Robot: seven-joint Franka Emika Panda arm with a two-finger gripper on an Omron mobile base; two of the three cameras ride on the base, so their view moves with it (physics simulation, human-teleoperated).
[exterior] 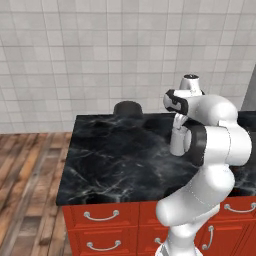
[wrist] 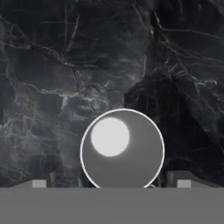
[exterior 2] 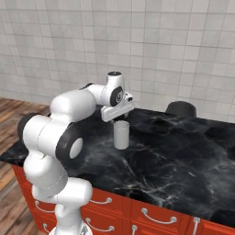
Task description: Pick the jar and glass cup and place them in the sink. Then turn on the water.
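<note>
The glass cup [exterior 2: 121, 134] is a pale grey-white cylinder standing upright on the black marble counter [exterior 2: 183, 156]. In the left base view the arm partly hides the glass cup [exterior: 177, 143]. My gripper [exterior 2: 121, 119] hangs straight above it, pointing down, just over its rim. From the hand view I look down into the glass cup [wrist: 122, 148], and my gripper [wrist: 111, 183] is open, with one fingertip [wrist: 39, 183] well out on either side of the rim. The jar and the sink are out of view.
A dark round object [exterior: 128, 108] sits behind the back edge of the counter, and it also appears in the right base view [exterior 2: 180, 109]. Red drawers [exterior: 102, 217] run below the counter's front edge. A wooden floor [exterior: 25, 170] lies to the left.
</note>
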